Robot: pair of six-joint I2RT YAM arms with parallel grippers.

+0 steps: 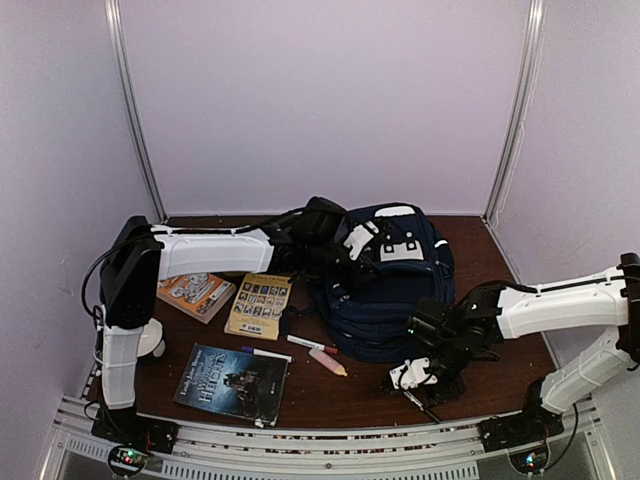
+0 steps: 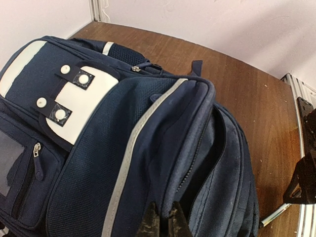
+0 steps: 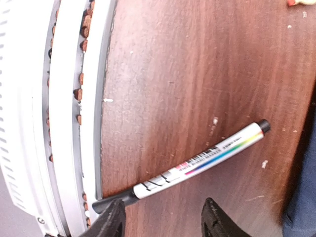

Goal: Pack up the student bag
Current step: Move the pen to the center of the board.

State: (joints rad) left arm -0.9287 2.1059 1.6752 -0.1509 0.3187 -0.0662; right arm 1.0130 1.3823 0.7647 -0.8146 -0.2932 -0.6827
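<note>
Two risks: left gripper (image 2: 160,224) pinched tight on bag (image 2: 148,123) flap, bag at 12 o'clock, thin hold liable to slip; right gripper (image 3: 165,224) spread over marker (image 3: 197,160) at 5 o'clock beside rail (image 3: 64,123), liable to knock it overboard, closing off-centre

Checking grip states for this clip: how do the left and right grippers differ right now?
The left gripper has its fingers shut, pinching the student bag at its open rim; the right gripper has its fingers apart, holding nothing. The left gripper is up on the bag; the right gripper hangs low over a marker lying on the table by the front rail. Both have dark fingers.
</note>
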